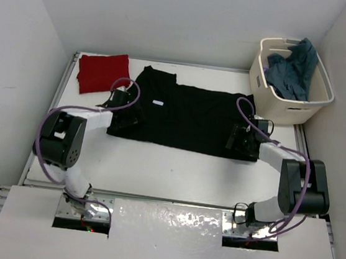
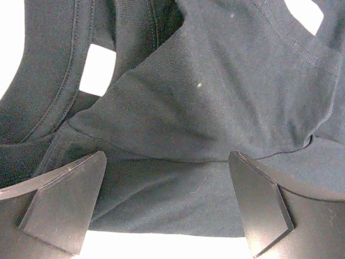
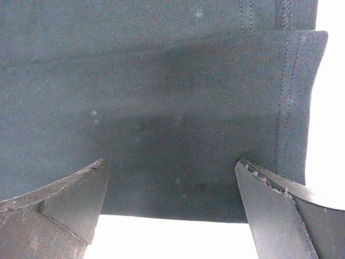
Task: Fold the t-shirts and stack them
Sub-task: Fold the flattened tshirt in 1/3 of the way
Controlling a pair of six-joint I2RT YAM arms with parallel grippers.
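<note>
Black t-shirt spread on the counter, both tools wide open over its 2 ends.

The white flat counter carries 1 black cotton t-shirt laid out across its back middle, collar end to the left, hem to the right. At the back right corner stands a cream plastic tub with handle slots. A red t-shirt lies folded at the back left corner, just beside the black one. A slate blue-grey t-shirt is bunched in the tub and spills over its far rim. The left tool hangs low over the collar area with its jaws spread wide and nothing pinched. The right tool hangs over the stitched hem corner, jaws equally wide, cloth lying loose beneath them.
</note>
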